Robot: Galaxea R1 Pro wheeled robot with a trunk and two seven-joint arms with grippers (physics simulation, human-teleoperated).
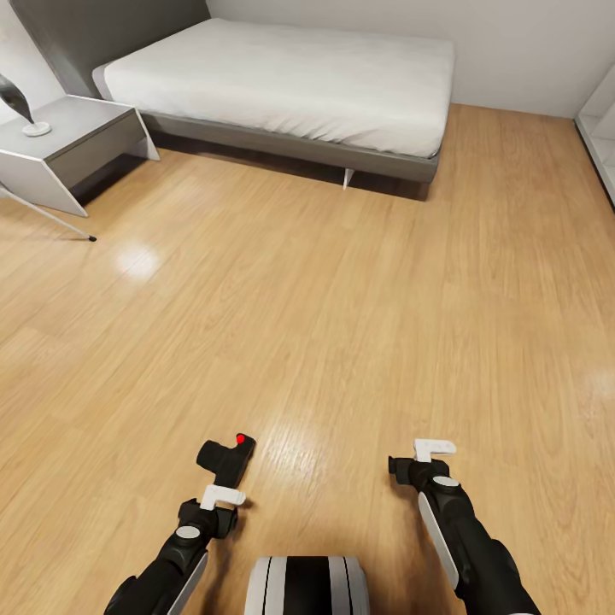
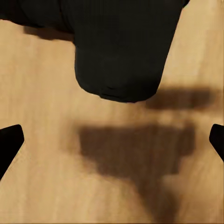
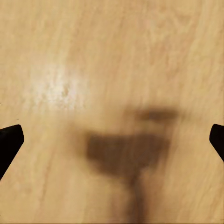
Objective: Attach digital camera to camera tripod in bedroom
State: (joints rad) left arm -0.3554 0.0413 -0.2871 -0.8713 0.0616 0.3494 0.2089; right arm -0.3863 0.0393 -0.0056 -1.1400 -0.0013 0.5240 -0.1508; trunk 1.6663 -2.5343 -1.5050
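camera [image 1: 229, 457] on floor ahead of left gripper [image 1: 220, 478], well short of the bed [image 1: 282, 81] | rigid, light, probably slick; hold the body's sides | right gripper [image 1: 420, 461] spread wide, holding nothing

— How was the floor [image 1: 325, 290] ahead found?

— A wide stretch of open planks was seen between the arms and the bed [image 1: 290, 85], which closed off the far side. At far left the way was narrowed by a grey nightstand [image 1: 73, 145] and a thin leg with a black foot [image 1: 51, 220] slanting onto the floor.

— And close in?

— The digital camera [image 1: 226, 457] lay on the floor ahead of the left pincer [image 1: 224, 495]. Bare floor was seen under the right pincer [image 1: 434, 446], its fingertips [image 3: 9, 140] spread.
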